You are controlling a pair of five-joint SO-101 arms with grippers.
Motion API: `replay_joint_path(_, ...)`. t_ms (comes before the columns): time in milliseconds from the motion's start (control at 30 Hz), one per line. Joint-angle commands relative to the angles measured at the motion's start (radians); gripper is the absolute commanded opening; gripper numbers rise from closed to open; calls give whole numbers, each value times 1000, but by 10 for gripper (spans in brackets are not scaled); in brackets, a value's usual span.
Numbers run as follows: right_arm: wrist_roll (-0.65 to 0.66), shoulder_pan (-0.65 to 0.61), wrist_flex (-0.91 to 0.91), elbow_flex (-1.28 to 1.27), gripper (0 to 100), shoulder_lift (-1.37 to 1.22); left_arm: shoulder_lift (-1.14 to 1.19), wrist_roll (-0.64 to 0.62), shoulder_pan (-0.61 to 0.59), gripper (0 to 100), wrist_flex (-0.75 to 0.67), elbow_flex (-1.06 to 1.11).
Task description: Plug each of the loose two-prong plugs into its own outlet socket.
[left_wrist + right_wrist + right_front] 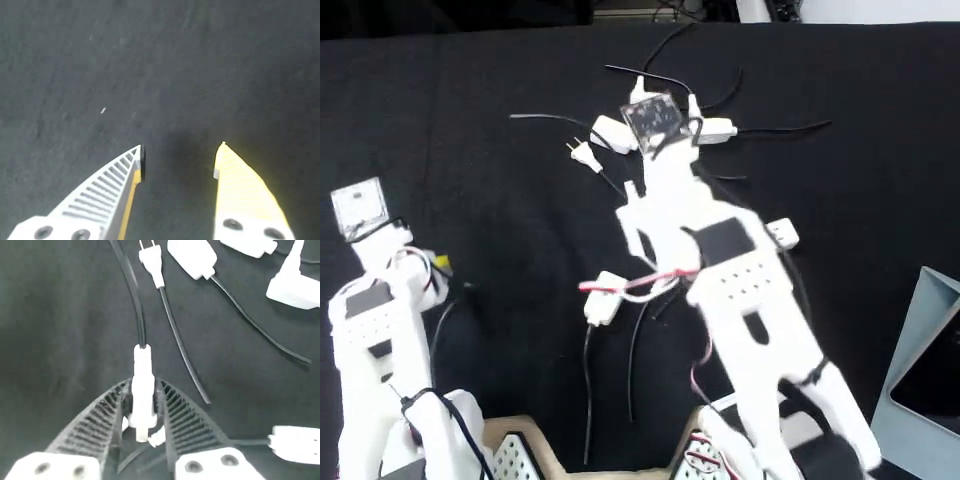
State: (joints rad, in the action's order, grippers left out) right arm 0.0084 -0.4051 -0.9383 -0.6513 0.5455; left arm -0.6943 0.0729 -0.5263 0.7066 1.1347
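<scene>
Scattered near the centre of the black table (440, 90), within easy reach: white outlet sockets (192, 257) and cords. Clenched in the right gripper (143, 387), a slim white plug (142, 362), pinched by its body, likely for steering socketward, black cord trailing ahead. Moving over bare table, spread and empty, the left gripper (181, 150).

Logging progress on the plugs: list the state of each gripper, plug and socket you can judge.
left gripper, open, empty, over bare cloth.
right gripper, shut on the held plug.
held plug, clamped between the fingers, in no socket.
loose plug, lying on the cloth, prongs bare, unplugged.
socket block, lying on the cloth beside the loose plug, apart from it.
</scene>
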Motion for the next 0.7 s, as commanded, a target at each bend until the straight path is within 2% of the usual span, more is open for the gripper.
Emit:
replay_joint_path(0, -60, -46, 167, -102, 11, 87, -25, -98, 90, 242, -12, -127)
replay_joint_path(233, -83, -114, 390, -288, 11, 145, -25, -189, 268, 242, -20, -222)
replay_joint_path(400, -120, -152, 443, -341, 11, 145, -25, -242, 389, 240, -20, -248)
replay_joint_path(667, -124, -183, 462, -361, 11, 145, -23, -242, 535, 242, -21, -248)
